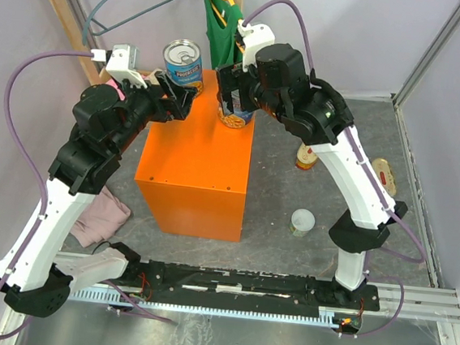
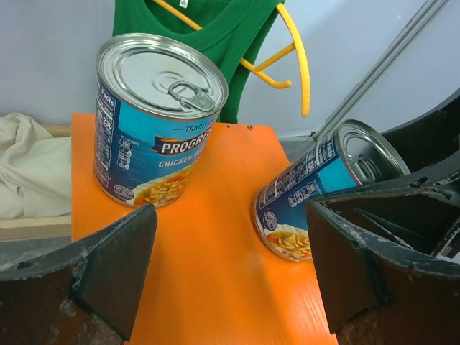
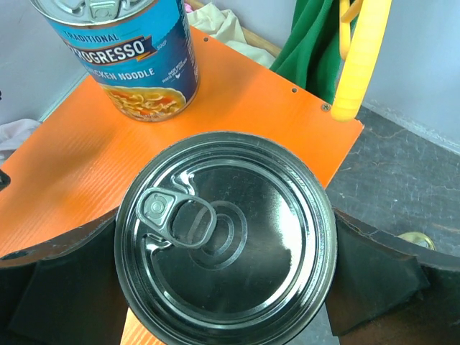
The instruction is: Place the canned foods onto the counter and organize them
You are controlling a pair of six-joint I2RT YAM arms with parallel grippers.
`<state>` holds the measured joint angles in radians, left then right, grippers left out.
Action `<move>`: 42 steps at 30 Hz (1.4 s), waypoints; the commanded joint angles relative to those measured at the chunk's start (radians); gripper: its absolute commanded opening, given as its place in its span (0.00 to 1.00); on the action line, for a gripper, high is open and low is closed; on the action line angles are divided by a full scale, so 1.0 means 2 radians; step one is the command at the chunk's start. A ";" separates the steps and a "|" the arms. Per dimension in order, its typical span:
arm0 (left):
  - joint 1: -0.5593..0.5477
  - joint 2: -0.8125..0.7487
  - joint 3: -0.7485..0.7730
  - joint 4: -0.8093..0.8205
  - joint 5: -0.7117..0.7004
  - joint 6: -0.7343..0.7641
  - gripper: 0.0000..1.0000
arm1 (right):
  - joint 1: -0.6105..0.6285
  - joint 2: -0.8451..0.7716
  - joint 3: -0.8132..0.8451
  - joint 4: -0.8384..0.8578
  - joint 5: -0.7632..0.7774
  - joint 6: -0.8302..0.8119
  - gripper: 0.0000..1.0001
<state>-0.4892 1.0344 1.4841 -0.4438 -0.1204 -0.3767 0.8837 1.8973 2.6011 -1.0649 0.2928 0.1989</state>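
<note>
The counter (image 1: 198, 161) is a plain orange box. One tall blue-labelled can (image 1: 183, 64) stands upright at its back left corner. My left gripper (image 1: 180, 101) hangs open just short of that can (image 2: 158, 122), with only bare orange top (image 2: 215, 273) between its fingers. My right gripper (image 1: 235, 100) is shut on a second blue can (image 3: 226, 259), held tilted over the counter's back right corner (image 2: 316, 190). On the grey table to the right lie a white-lidded can (image 1: 303, 222), a yellow-red tin (image 1: 307, 155) and a flat oval tin (image 1: 385, 173).
A green garment on a yellow hanger (image 1: 220, 17) hangs just behind the counter. A wooden tray with pale cloth (image 2: 29, 172) sits left of the counter. A pinkish cloth (image 1: 104, 213) lies beside the left arm.
</note>
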 commanded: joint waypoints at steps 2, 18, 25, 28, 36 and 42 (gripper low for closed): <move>0.000 0.001 0.003 0.006 0.003 -0.010 0.91 | 0.004 0.000 0.005 0.068 -0.005 -0.010 0.66; 0.000 0.005 0.003 0.001 -0.005 -0.009 0.91 | 0.003 0.008 0.001 0.094 -0.010 -0.028 0.88; 0.000 0.002 0.001 0.000 -0.008 -0.009 0.92 | 0.004 -0.006 -0.032 0.122 -0.020 -0.030 0.99; 0.001 0.001 0.000 0.001 -0.009 -0.009 0.92 | 0.004 -0.007 -0.032 0.126 -0.021 -0.029 0.99; 0.000 -0.002 -0.001 0.002 -0.008 -0.011 0.93 | 0.004 -0.023 -0.043 0.145 -0.011 -0.034 0.99; 0.000 -0.003 -0.001 0.003 -0.007 -0.012 0.93 | 0.004 -0.033 -0.048 0.161 -0.005 -0.039 0.99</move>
<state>-0.4892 1.0466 1.4818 -0.4702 -0.1295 -0.3767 0.8837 1.9060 2.5080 -0.8341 0.2714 0.1402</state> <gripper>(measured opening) 0.924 0.991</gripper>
